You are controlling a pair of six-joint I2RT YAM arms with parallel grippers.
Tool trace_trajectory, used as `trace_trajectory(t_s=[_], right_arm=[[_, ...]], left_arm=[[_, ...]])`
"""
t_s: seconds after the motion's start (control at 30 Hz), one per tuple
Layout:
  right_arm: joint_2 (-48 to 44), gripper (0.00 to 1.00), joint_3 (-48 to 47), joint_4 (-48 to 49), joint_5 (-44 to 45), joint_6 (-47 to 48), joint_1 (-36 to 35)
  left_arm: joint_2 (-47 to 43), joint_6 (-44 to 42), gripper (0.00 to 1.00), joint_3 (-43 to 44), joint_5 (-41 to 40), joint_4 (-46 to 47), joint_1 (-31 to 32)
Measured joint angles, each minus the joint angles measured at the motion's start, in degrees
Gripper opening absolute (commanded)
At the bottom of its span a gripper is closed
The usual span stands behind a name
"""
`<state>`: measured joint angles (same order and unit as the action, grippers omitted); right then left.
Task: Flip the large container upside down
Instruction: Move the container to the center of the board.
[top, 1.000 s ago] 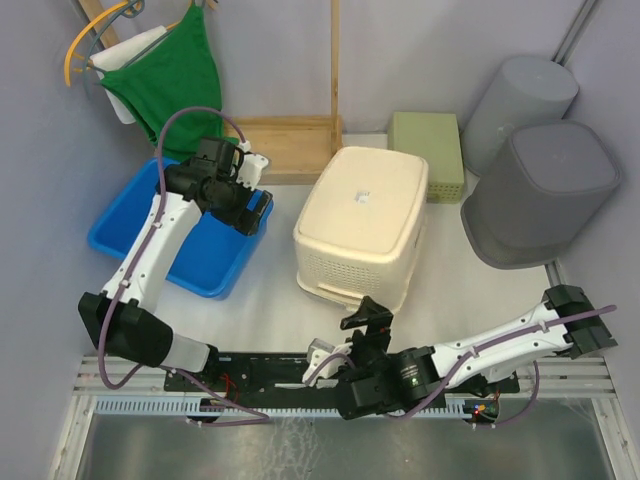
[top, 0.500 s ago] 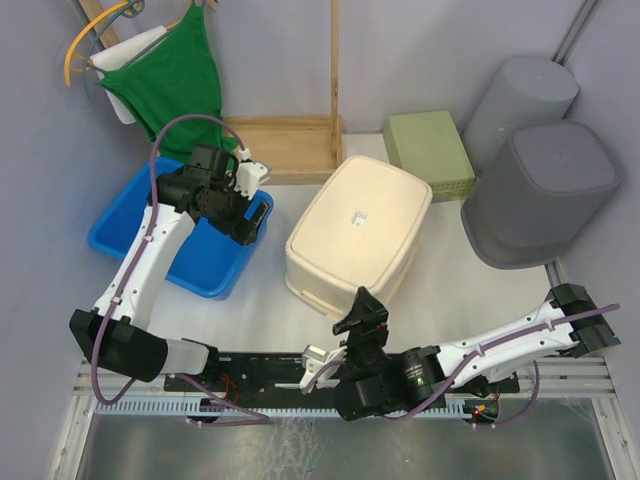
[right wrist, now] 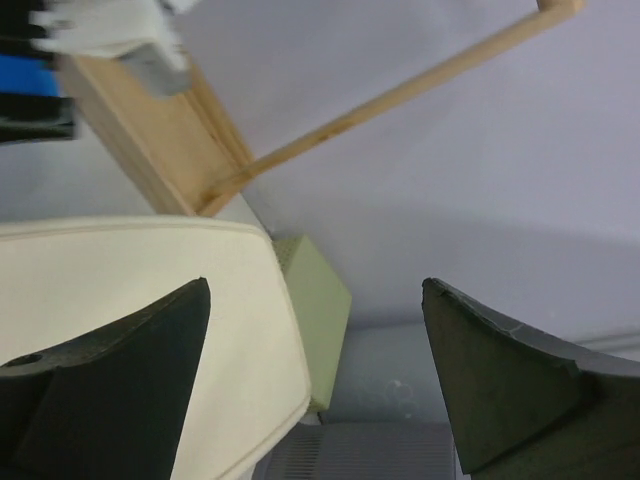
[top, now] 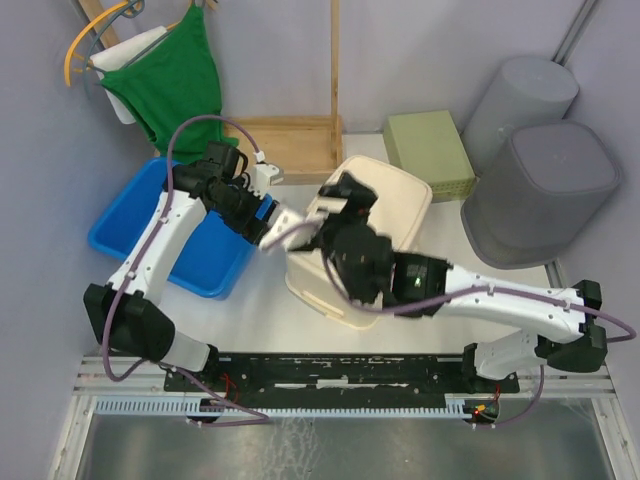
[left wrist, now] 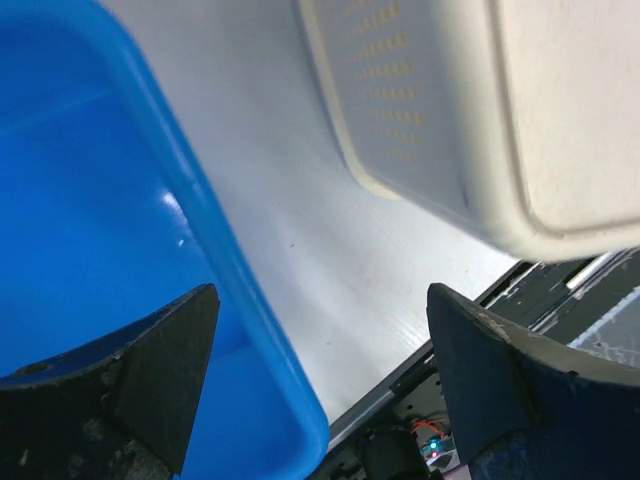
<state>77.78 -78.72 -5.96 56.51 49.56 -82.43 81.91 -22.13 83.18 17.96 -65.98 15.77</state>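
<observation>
The large cream container (top: pixel 400 205) lies bottom-up in the middle of the table, its perforated side toward the front. It also shows in the left wrist view (left wrist: pixel 560 110) and the right wrist view (right wrist: pixel 130 330). My right gripper (top: pixel 347 197) hovers over the container's far left part, open and empty, facing the back wall. My left gripper (top: pixel 258 214) is open and empty over the right rim of the blue bin (top: pixel 205 255), just left of the container. In the left wrist view the gap between the bin (left wrist: pixel 100 230) and the container is bare table.
A wooden frame (top: pixel 290 145) and a green box (top: pixel 430 150) stand behind the container. Two grey bins (top: pixel 540 190) are at the right. A green cloth (top: pixel 175 80) hangs at the back left. The right arm's forearm (top: pixel 480 295) crosses the table's right front.
My right arm has swung up from the front edge to above the container. The container turned and slid slightly toward the front left. My left gripper shifted a little right.
</observation>
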Motion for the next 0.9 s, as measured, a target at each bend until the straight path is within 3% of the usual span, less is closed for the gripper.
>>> trace_trajectory(t_s=[0.13, 0.23, 0.37, 0.53, 0.63, 0.9], right_arm=[[-0.07, 0.9, -6.75, -7.96, -4.33, -6.19, 13.57], [-2.93, 0.89, -2.45, -9.38, -5.53, -6.27, 17.42], [-5.64, 0.79, 2.86, -16.7, -13.31, -8.79, 25.44], [-8.66, 0.89, 1.51, -27.23, -24.65, -12.98, 37.35], [-11.96, 0.91, -0.5, -33.03, -31.36, -13.73, 41.03], [-21.4, 0.91, 4.04, -36.76, -38.62, -14.32, 50.29]], left_arm=[[5.9, 0.13, 0.91, 1.95, 4.87, 1.33, 0.02], [10.34, 0.61, 0.91, 4.11, 4.72, 4.13, 0.02], [15.26, 2.82, 0.9, 6.36, -0.48, 11.93, 0.0], [20.55, 6.45, 0.89, 9.22, -6.8, 18.75, 0.13], [25.53, 7.87, 0.87, 13.73, -9.4, 19.34, 0.31], [28.24, 8.17, 0.87, 14.05, -9.81, 18.47, 4.85]])
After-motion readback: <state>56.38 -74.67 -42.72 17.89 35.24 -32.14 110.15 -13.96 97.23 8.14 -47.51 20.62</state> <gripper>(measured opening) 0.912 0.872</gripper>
